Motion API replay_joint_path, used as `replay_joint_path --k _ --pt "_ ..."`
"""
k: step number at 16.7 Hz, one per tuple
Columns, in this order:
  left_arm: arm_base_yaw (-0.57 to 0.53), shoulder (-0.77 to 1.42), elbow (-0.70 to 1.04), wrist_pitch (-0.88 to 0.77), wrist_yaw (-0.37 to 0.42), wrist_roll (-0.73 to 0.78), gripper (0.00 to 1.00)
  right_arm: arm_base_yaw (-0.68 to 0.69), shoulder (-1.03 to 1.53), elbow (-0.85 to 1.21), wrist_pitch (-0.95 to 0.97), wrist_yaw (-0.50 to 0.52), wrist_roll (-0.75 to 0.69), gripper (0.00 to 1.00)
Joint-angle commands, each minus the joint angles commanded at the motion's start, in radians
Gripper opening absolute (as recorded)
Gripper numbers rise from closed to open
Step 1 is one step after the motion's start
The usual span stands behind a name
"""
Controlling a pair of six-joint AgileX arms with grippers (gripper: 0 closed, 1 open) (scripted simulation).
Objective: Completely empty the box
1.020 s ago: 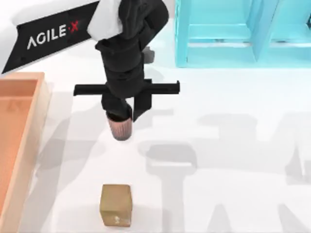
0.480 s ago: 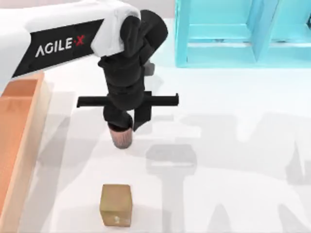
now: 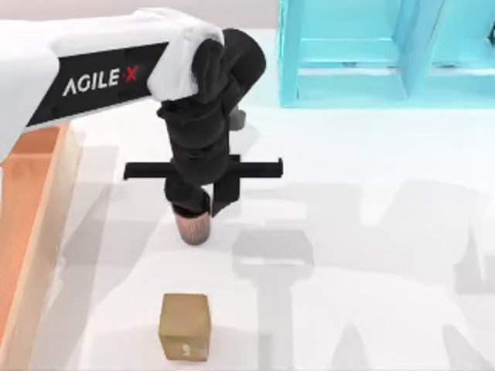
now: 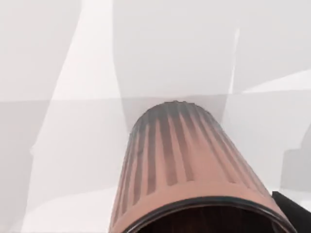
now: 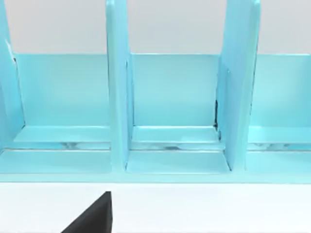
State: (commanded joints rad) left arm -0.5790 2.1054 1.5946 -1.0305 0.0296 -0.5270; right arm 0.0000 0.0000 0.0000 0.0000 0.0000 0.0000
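Note:
The box lies along the table's left edge, with tan rim walls and an orange-brown floor; my left arm hides its far end. My left gripper hangs over the white table to the right of the box, shut on the rim of a ribbed copper-brown cup. The left wrist view looks down along the cup to the bare table below it. A black part of my right gripper shows in the right wrist view, facing the shelf unit.
A small tan cube stands on the table near the front edge, below the held cup. A light blue shelf unit with upright dividers fills the back right.
My left gripper has carried the cup a little toward the table's front edge, nearer the tan cube. The cube and the box have not moved.

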Motion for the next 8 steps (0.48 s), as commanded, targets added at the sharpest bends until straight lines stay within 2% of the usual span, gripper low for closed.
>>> replay_joint_path --k 8 --pt "0.0 0.0 0.0 0.0 0.0 0.0 0.75 0.0 0.0 0.0 0.0 0.0 0.0 1.0"
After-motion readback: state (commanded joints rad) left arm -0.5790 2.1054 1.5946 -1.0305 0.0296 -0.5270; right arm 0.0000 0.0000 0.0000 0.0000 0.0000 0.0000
